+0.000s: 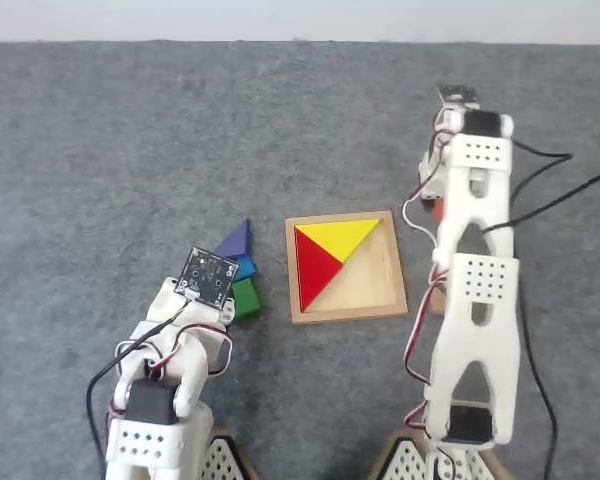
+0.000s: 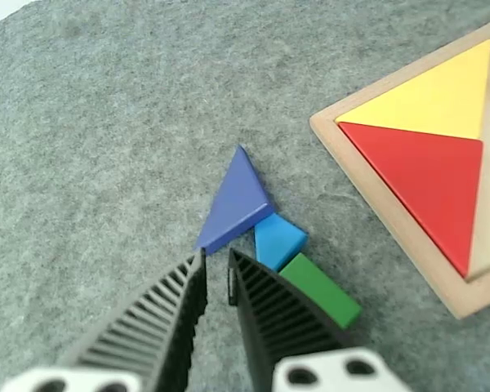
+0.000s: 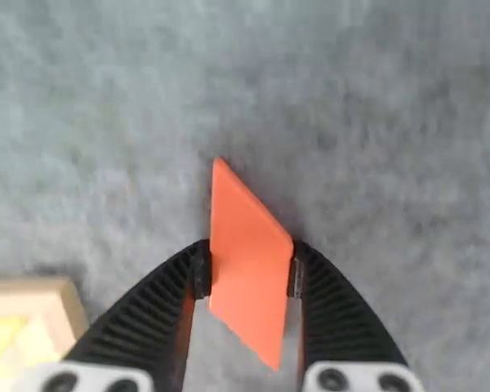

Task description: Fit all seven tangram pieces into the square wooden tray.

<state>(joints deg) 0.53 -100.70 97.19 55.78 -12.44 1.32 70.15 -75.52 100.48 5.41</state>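
At the centre of the grey table surface (image 1: 100,150), the square wooden tray (image 1: 346,316) is seen lying flat; two pieces are seated in it, a yellow triangle (image 1: 338,238) along its far edge and a red triangle (image 1: 315,268) along its left edge, their short sides touching on the diagonal, while the near right half of the tray floor is left bare. Just left of the tray, three loose pieces are laid in a touching row: a purple triangle (image 1: 235,240) farthest, a blue piece (image 1: 245,268) in the middle and a green piece (image 1: 246,298) nearest. The left gripper (image 2: 216,261) is held over the table just beside this row, on the near left side of the purple triangle; its jaws are drawn almost together with a narrow gap between them, and nothing is grasped. Right of the tray and toward its far corner, the right gripper (image 3: 247,269) is pointed down at the table; its jaws are clamped on the two opposite edges of an orange parallelogram (image 3: 249,261), whose pointed ends are shown projecting beyond the fingers (image 3: 198,273) on both sides.
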